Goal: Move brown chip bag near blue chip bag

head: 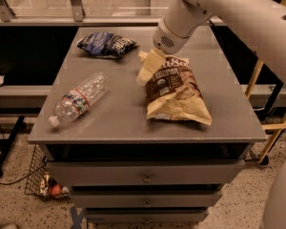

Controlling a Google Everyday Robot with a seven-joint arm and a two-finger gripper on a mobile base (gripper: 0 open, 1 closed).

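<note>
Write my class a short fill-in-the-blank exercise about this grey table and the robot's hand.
The clear plastic water bottle lies on its ___.
The grey table holds ___ chip bags.
Of the small dark blue chip bag and the large tan-brown chip bag, the robot's hand is at the ___ one.
Missing words: side; two; tan-brown.

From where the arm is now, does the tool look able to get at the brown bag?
Probably yes. The tool is right at the brown bag's upper left corner, with nothing between them. The bottle and the blue bag lie apart, further left on the table.
</note>
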